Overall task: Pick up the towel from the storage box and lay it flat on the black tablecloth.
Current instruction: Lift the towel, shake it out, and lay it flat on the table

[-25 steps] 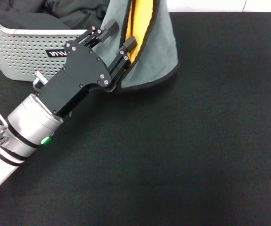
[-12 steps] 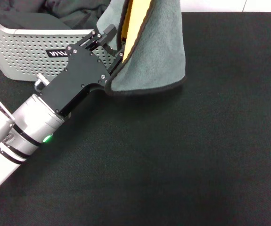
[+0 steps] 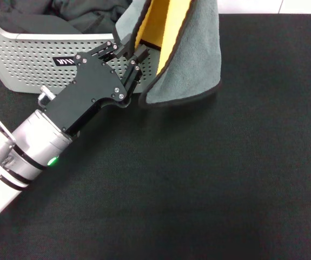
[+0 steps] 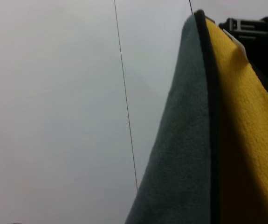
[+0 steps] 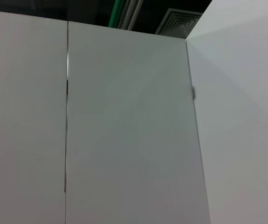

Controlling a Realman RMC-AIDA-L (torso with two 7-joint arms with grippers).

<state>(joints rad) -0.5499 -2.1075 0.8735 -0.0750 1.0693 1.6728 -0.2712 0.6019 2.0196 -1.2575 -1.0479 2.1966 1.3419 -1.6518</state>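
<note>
The towel [image 3: 196,59] hangs from above the head view, grey outside and orange-yellow inside, its black-trimmed lower edge just over the black tablecloth [image 3: 198,179]. My left gripper [image 3: 132,51] is at the towel's left hanging edge, beside the right end of the storage box [image 3: 31,59]. The edge trim passes between its jaws. The towel fills the right half of the left wrist view [image 4: 189,154], where my right gripper [image 4: 252,28] holds its top corner by the white tag. The right gripper is out of the head view.
A black fabric heap [image 3: 63,13] lies in the storage box at the back left. The tablecloth spreads wide to the right and front. The right wrist view shows mostly white wall panels [image 5: 124,130], with a strip of dark ceiling along the top.
The towel has swung to the right and opened, showing more yellow. My left gripper has moved slightly down and in onto the towel's left edge.
</note>
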